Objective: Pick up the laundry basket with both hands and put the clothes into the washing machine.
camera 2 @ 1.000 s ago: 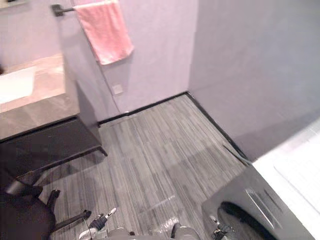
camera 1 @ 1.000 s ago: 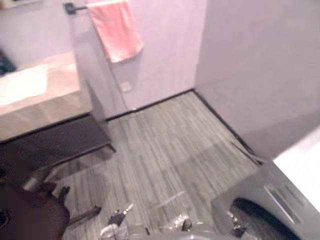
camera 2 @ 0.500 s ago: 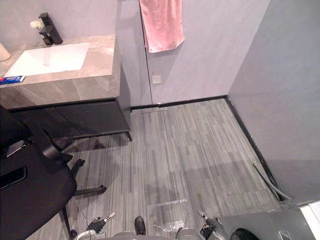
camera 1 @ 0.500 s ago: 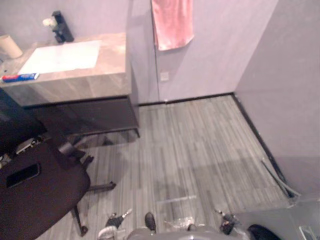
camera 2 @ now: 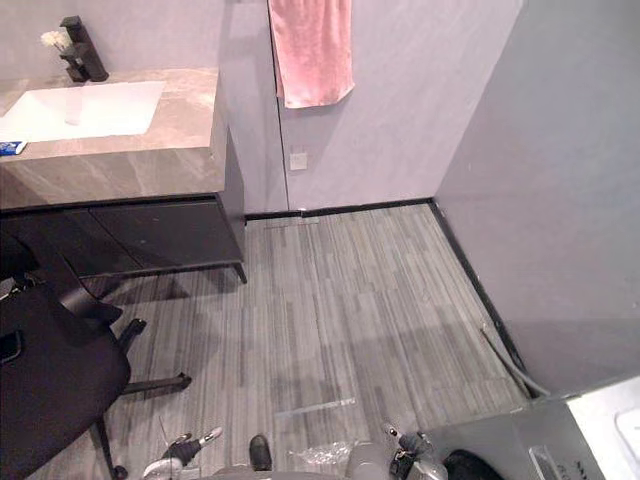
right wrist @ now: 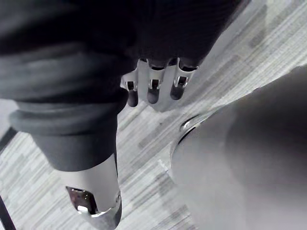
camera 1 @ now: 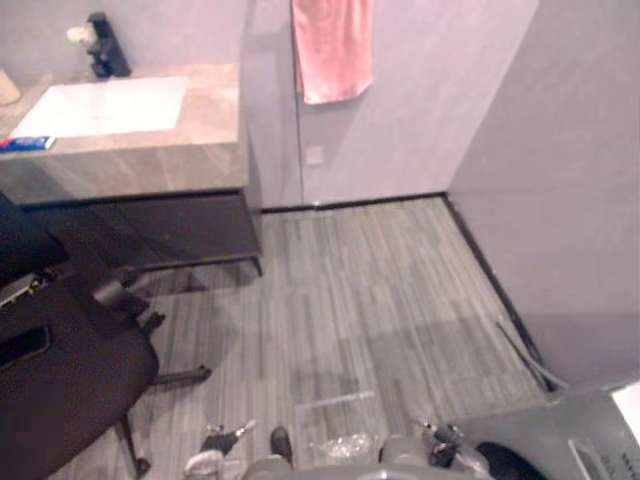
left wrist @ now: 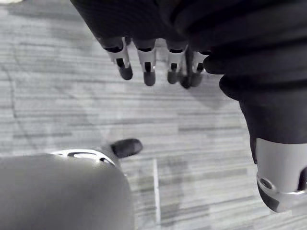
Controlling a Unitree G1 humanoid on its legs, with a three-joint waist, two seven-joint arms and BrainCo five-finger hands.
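Washing machine (camera 1: 545, 435) sits at the lower right of the head views, grey front with its dark door opening facing the plank floor (camera 1: 380, 290). Laundry basket: you can't place it from these views, so I won't guess at clothes either.

Left hand (left wrist: 146, 57) hangs over the floor with fingers straight and thumb apart, nothing in it. Right hand (right wrist: 151, 81) is the same, relaxed and empty, just beside the machine.

Judgement on handling: expect a stiff rim and a light, soft load that shifts. Take it at two opposite sides of the rim or by the handles, and keep it level.

Office chair (camera 1: 60, 380) crowds the left. Vanity with sink (camera 1: 100, 105) and pink towel (camera 1: 333, 45) are well apart, by the far wall.
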